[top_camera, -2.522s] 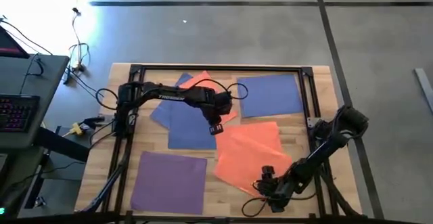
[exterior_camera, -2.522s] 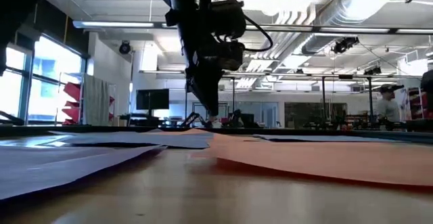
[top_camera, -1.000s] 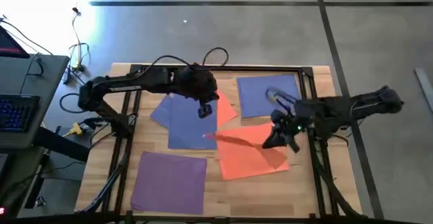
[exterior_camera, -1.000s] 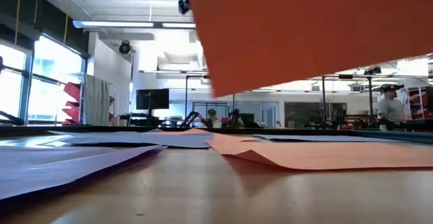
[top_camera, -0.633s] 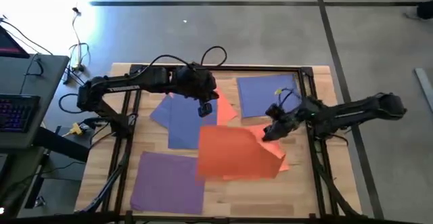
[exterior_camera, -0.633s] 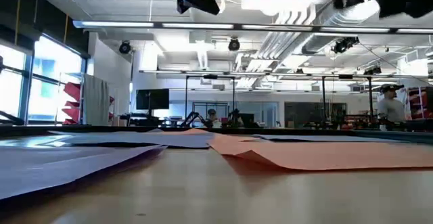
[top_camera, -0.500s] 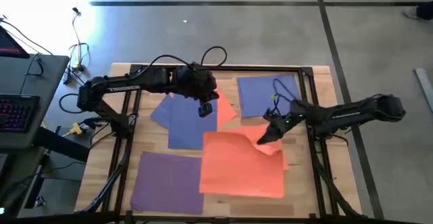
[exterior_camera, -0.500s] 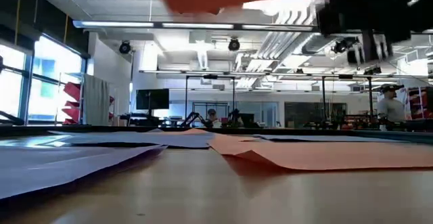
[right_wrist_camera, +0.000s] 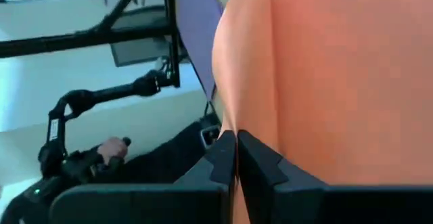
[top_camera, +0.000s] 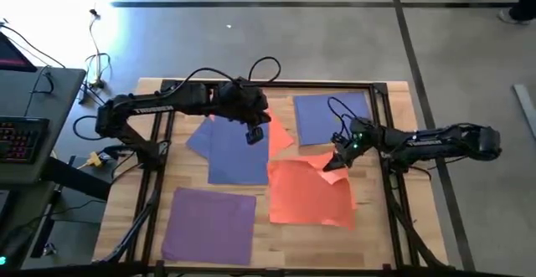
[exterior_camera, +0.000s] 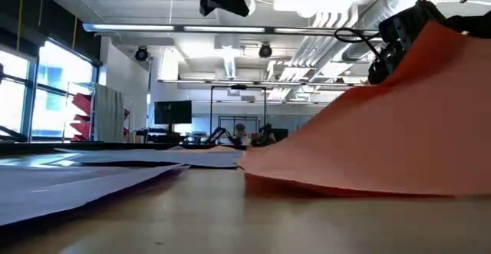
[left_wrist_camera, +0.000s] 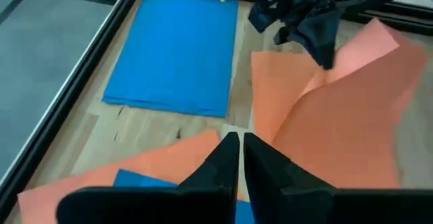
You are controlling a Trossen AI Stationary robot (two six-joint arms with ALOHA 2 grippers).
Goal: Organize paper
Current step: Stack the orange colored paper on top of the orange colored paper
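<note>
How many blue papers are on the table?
3. One blue paper lies alone at the far right. Two overlap at the far left: a tilted blue sheet and a straighter blue sheet on it. More may be hidden underneath.

Three blue sheets [top_camera: 333, 118] lie on the table [top_camera: 394, 227]. There is one purple sheet [top_camera: 209, 224]. Orange sheets [top_camera: 306, 195] number at least two, with another [top_camera: 280, 136] under the blue.

Bare desk [top_camera: 373, 235] at 5 o'clock is free; the lifted orange sheet [top_camera: 310, 192] blocks the middle, purple sheet [top_camera: 209, 224] covers 7 o'clock.
</note>
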